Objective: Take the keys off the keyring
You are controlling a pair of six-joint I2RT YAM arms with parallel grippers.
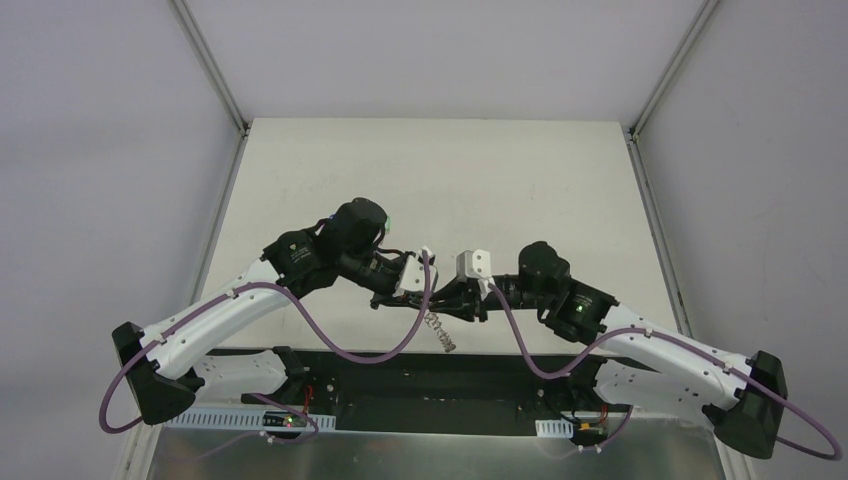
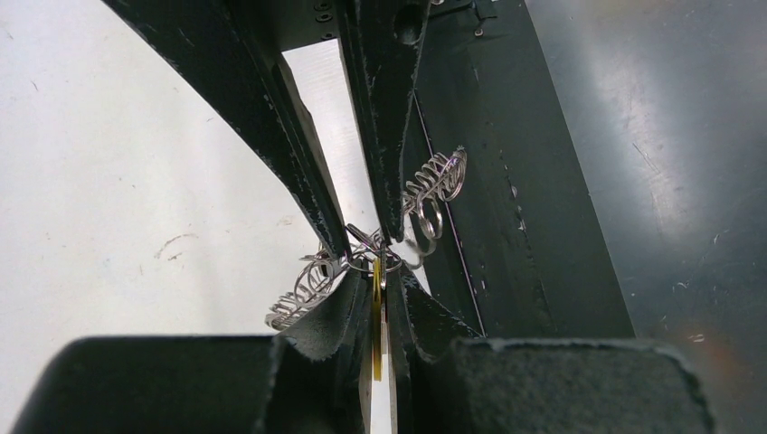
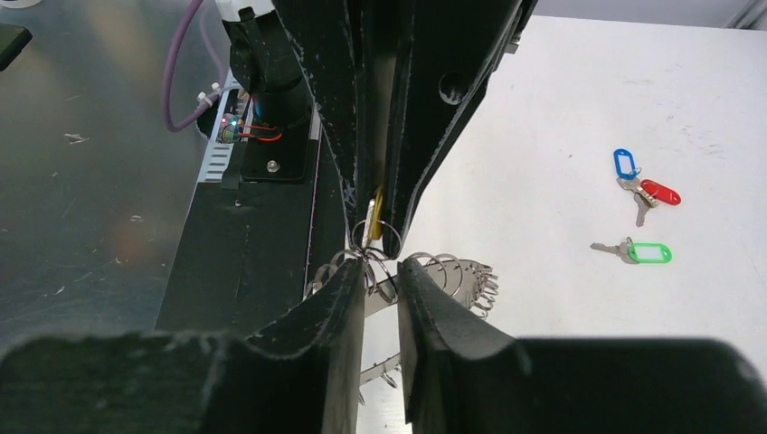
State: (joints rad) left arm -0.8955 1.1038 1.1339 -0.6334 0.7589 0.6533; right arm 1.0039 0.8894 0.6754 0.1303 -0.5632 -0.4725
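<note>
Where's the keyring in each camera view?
Top: keyring low centre, just above the black base plate.
Left wrist: keyring centre, overlapping the plate's left edge.
Right wrist: keyring centre, right of the plate.
Shared landmark: that black base plate.

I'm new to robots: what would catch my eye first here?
Two arms meet nose to nose near the table's front edge, the left gripper clamped on a yellow tag, the right gripper at the frilly keyring between them. Off to the side, keys with blue, red and green tags lie loose on the table.
</note>
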